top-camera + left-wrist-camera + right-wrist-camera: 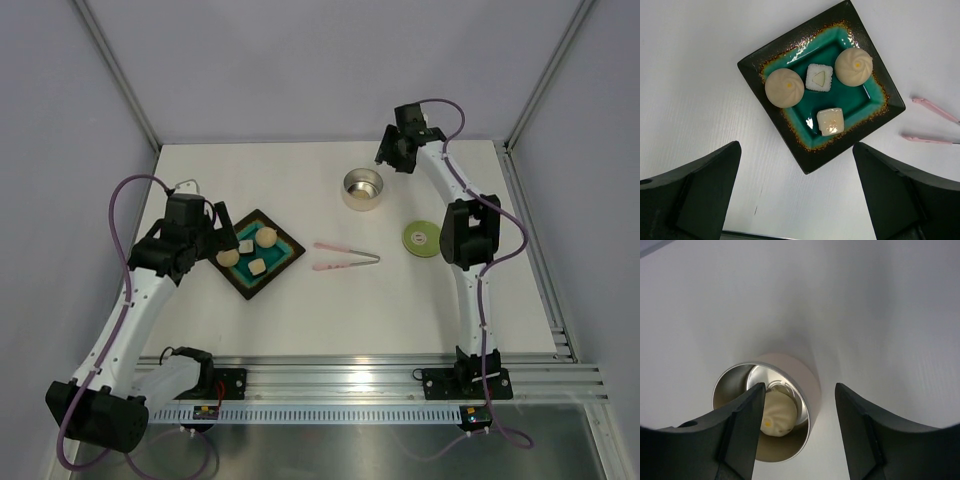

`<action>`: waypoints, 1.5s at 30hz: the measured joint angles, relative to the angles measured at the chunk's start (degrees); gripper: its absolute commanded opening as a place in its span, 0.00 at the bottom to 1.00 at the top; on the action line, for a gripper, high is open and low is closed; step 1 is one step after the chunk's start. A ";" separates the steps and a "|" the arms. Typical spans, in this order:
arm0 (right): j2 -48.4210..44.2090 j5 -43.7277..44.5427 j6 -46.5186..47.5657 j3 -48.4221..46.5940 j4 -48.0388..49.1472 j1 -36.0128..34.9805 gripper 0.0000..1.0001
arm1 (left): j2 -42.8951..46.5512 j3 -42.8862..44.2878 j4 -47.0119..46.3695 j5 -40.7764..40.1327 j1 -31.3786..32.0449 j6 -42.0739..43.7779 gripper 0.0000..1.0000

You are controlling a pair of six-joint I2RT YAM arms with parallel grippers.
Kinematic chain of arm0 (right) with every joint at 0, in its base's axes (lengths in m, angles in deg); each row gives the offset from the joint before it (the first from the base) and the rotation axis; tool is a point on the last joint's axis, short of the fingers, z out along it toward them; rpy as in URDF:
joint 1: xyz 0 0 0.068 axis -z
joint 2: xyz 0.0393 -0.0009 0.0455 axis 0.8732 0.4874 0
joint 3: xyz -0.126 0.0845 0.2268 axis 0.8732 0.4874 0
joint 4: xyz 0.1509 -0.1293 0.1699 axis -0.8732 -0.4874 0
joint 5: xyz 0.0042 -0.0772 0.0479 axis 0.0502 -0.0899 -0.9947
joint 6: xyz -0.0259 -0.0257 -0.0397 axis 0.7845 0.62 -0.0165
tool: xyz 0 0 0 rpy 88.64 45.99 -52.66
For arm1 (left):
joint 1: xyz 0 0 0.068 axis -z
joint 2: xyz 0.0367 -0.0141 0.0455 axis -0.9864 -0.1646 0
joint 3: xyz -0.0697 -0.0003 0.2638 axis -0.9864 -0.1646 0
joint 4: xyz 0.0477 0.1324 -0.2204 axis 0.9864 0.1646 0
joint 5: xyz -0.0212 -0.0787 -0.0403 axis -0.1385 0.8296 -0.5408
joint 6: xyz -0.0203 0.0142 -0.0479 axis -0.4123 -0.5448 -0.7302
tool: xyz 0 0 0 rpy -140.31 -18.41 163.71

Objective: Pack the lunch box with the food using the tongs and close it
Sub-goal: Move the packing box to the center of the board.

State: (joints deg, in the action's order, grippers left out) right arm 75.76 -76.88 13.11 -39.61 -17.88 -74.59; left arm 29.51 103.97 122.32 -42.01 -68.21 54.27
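The steel lunch box (362, 187) stands open at the back of the table, with one beige dough ball (777, 412) inside. Its light-green lid (421, 238) lies flat to the right. The pink tongs (345, 257) lie on the table between the lid and the tray, and their tips (935, 110) show in the left wrist view. More food sits on the tray: two dough balls (784, 88) (853, 66) and two pale cubes (819, 78) (830, 121). My left gripper (795, 145) hangs open over the tray's near corner, holding nothing. My right gripper (799, 386) is open and empty above the tin's rim (800, 367).
The dark square tray (286, 262) with a teal inside sits left of centre. White walls close in the table on three sides. An aluminium rail (380, 380) runs along the near edge by the arm bases.
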 measured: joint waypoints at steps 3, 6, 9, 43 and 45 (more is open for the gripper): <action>1.86 -2.67 -3.87 -0.63 0.79 0.55 0.64 | 0.57 -0.37 0.00 0.00 0.00 0.00 0.99; 3.78 -7.65 -7.34 -0.83 2.73 0.59 0.65 | 0.98 -0.90 0.00 0.02 0.00 -0.02 0.99; 5.55 -13.38 -10.23 -0.76 5.31 0.52 0.67 | 1.38 -1.14 0.33 -0.04 0.00 0.00 0.99; -0.44 -29.51 -14.34 16.87 19.65 -7.85 0.70 | 3.08 -2.08 0.39 0.04 -0.07 0.00 0.99; -1.68 -28.04 -13.70 17.75 19.56 -7.93 0.71 | 3.08 -2.08 0.39 0.07 -0.07 0.00 0.99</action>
State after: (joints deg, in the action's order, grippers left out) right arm 74.07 -104.92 -0.59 -21.86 1.68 -82.53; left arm 32.59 101.89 122.71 -41.95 -68.27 54.27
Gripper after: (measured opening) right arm 0.702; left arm 0.987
